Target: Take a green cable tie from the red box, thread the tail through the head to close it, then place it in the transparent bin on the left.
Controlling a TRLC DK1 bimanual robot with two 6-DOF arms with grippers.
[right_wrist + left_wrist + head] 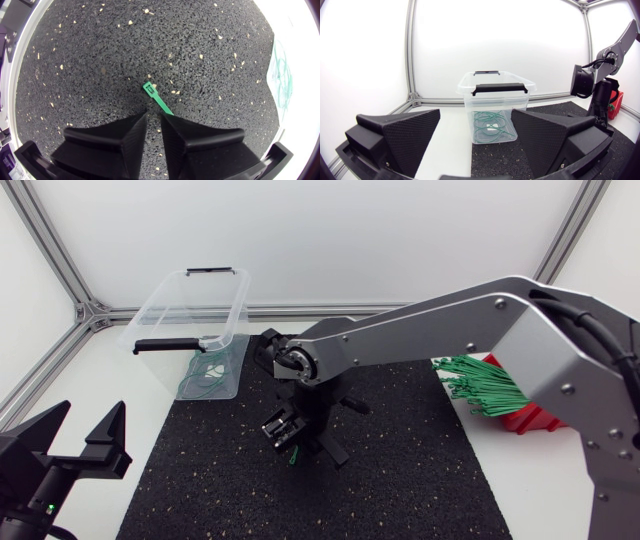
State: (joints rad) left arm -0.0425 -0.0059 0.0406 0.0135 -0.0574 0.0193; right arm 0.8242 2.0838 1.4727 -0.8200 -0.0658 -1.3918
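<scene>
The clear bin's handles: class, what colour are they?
Black. The handle on the clear bin shows best in the left wrist view.

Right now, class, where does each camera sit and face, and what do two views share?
Head view: above the table, looking down; left hand, right arm, right hand.
Left wrist view: behind left hand, looking across at transparent bin; hand open.
Right wrist view: above right hand, looking down at mat; hand grips cable tie.
Shared: transparent bin, in head and left wrist views.
</scene>
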